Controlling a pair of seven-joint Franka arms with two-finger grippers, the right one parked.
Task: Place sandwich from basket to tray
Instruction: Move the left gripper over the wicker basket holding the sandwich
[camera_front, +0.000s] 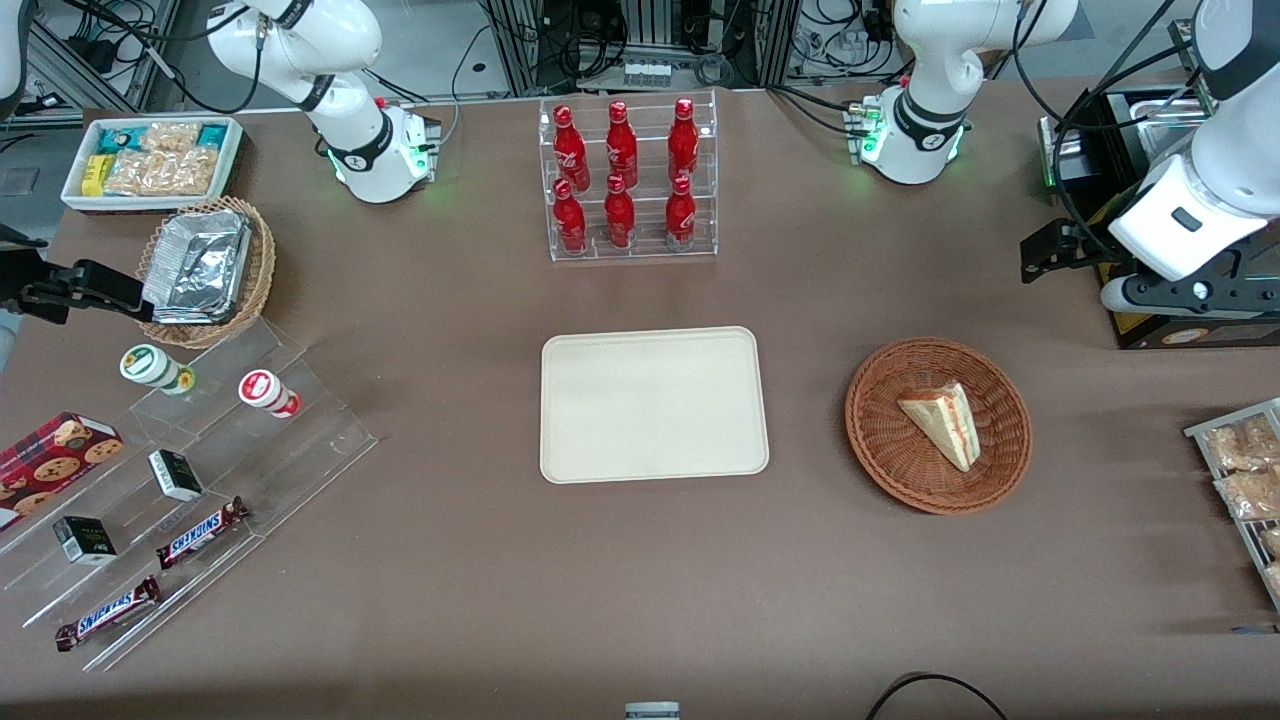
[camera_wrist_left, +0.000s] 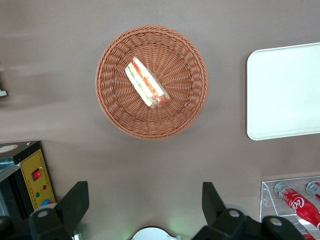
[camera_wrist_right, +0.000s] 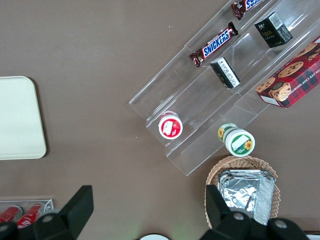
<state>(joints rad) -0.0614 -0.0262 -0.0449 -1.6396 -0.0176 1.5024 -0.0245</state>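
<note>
Sandwich (camera_front: 942, 422) lies in basket (camera_front: 938, 424), tray (camera_front: 654, 404) bare beside it, hand (camera_front: 1040, 250) high toward working arm's end | wrist: hand (camera_wrist_left: 145, 200) spread open, empty, above surface (camera_wrist_left: 150, 165) near basket | risk: slick wrap slipping, light basket dragging along.

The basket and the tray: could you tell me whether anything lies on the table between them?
Nothing does. In the front view only bare brown tabletop separates the basket, holding the sandwich, from the tray. The left wrist view agrees. The gripper hangs open above the table beside the basket.
</note>
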